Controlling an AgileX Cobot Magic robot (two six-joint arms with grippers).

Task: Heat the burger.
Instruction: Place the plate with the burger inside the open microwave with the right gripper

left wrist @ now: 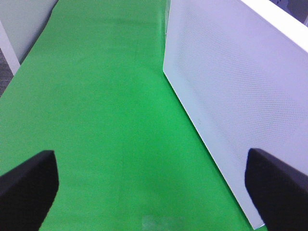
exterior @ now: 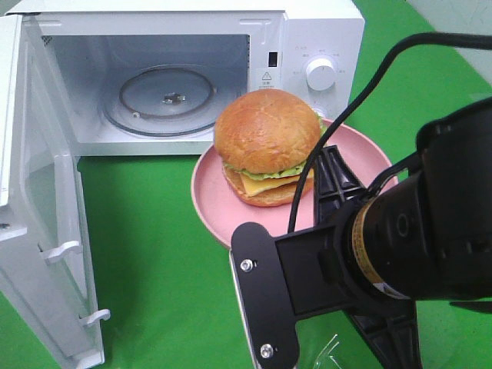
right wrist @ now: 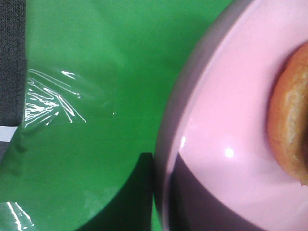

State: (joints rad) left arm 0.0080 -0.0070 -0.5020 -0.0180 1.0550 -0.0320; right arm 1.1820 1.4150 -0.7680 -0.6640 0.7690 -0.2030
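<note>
Looking from high: one burger, one plate, one microwave, its door open.
Burger place: on the plate, just before the microwave's mouth.
Burger pose: upright, bun crown up; round, no long axis.
Right gripper jaws: clenched on the plate's rim.
Left wrist: left gripper jaws released wide, grasping nothing, beside the door.
Right wrist: plate rim close, burger's edge showing, green table beyond.

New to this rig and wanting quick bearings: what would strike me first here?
A glossy burger on a pink plate sits mid-scene, before the white microwave, whose door hangs open at left. The right arm, a black bulk, fills the lower right, its hand at the plate's rim.
</note>
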